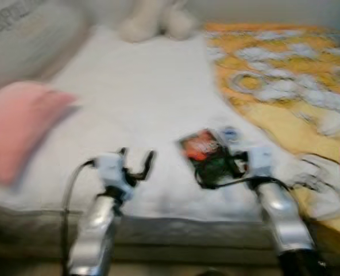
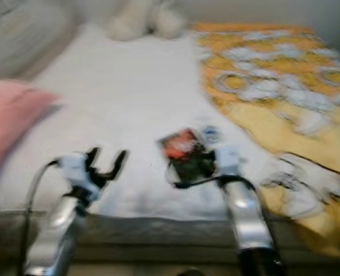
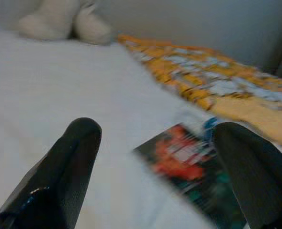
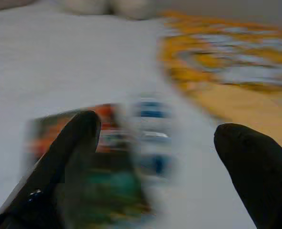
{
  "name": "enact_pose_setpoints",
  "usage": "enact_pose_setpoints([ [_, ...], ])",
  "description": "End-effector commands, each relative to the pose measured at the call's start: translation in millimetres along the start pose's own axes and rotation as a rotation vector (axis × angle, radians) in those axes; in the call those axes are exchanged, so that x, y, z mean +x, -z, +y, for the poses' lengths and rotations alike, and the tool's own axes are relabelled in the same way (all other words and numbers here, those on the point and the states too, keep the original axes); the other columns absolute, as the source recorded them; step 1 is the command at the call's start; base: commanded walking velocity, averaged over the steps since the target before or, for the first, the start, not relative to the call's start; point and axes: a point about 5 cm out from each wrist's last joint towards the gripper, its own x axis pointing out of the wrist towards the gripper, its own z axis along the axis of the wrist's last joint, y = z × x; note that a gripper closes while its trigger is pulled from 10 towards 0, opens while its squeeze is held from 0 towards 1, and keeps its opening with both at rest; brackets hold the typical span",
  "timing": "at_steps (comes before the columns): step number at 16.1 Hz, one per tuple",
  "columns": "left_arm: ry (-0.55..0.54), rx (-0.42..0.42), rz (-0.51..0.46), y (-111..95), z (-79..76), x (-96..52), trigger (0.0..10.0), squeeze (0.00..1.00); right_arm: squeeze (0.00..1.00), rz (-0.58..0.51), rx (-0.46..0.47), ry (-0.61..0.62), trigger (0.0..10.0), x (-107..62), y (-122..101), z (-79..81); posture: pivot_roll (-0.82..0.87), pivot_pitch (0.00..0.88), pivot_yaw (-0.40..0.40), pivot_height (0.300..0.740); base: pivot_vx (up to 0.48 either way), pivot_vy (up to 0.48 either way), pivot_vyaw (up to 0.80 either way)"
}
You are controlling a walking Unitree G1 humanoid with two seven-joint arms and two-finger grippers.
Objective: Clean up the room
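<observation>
Jaws of both the left gripper (image 1: 136, 164) and right gripper (image 4: 155, 157) stand spread above the white bed (image 1: 147, 98), the right over a red-and-green book (image 1: 203, 150) near the edge; motion blur suggests a mistimed closing could nudge it away.

Even, soft indoor light; no glare, faint shadows. Motion blur smears all views, heaviest in right wrist view.
</observation>
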Motion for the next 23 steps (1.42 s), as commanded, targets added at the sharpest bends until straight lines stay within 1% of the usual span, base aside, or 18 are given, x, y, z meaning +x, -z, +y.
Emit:
enact_pose_setpoints([
  [1, -0.053, 0.027, 0.004, -0.6, 11.9, -2.4, 10.0, 0.0, 0.0, -0.026, 0.0, -0.035, 10.0, 4.2, -4.7, 13.7, -0.12, 0.0, 0.064, 0.74, 0.0, 0.0, 0.0],
  [5, -0.052, 0.034, 0.016, 1.3, 10.1, -0.1, 10.0, 0.0, 0.0, -0.031, -0.005, -0.03, 10.0, 5.9, -5.9, 12.4, -0.12, 0.0, 0.068, 0.74, 0.0, 0.0, 0.0],
  [7, -0.082, 0.043, 0.018, 1.4, 13.0, 0.4, 10.0, 0.0, 0.0, -0.031, -0.01, -0.032, 10.0, 8.3, -6.0, 13.1, -0.12, 0.0, 0.07, 0.74, 0.0, 0.0, 0.0],
  [9, -0.131, 0.025, 0.024, 2.4, 16.9, 0.8, 10.0, 0.0, 0.0, -0.032, -0.013, -0.038, 10.0, 10.7, -6.6, 14.3, -0.12, 0.0, 0.071, 0.74, 0.0, 0.0, 0.0],
  [10, -0.145, 0.013, 0.031, 4.0, 16.9, 1.0, 10.0, 0.0, 0.0, -0.033, -0.013, -0.038, 10.0, 11.0, -7.0, 14.3, -0.12, 0.0, 0.072, 0.74, 0.0, 0.0, 0.0],
  [13, -0.156, 0.02, 0.038, 6.1, 13.7, 3.3, 10.0, 0.0, 0.0, -0.036, -0.016, -0.042, 10.0, 10.7, -7.2, 14.1, -0.12, 0.0, 0.071, 0.74, 0.0, 0.0, 0.0],
  [14, -0.15, 0.0, 0.037, 6.2, 12.4, 4.1, 10.0, 0.0, 0.0, -0.035, -0.017, -0.044, 10.0, 9.7, -6.4, 14.3, -0.13, 0.0, 0.073, 0.74, 0.379, -0.292, 0.0],
  [19, -0.123, -0.014, 0.034, 5.2, 9.6, 7.0, 10.0, 0.0, 0.0, -0.038, -0.022, -0.043, 10.0, 7.6, -5.2, 13.6, -0.13, 0.0, 0.08, 0.74, 0.333, -0.342, 0.0],
  [21, -0.114, 0.011, 0.025, 3.4, 8.8, 8.5, 10.0, 0.0, 0.0, -0.038, -0.024, -0.043, 10.0, 7.1, -5.1, 13.8, -0.14, 0.0, 0.084, 0.74, 0.33, -0.345, 0.0],
  [22, -0.151, 0.039, 0.029, 3.5, 11.6, 9.8, 10.0, 0.0, 0.0, -0.038, -0.026, -0.044, 10.0, 6.8, -5.0, 13.9, -0.14, 0.0, 0.084, 0.74, 0.0, 0.0, 0.0],
  [23, -0.153, 0.035, 0.03, 3.8, 12.4, 10.1, 10.0, 0.0, 0.0, -0.037, -0.028, -0.044, 10.0, 6.6, -4.6, 13.7, -0.14, 0.0, 0.084, 0.74, 0.0, 0.0, 0.0],
])
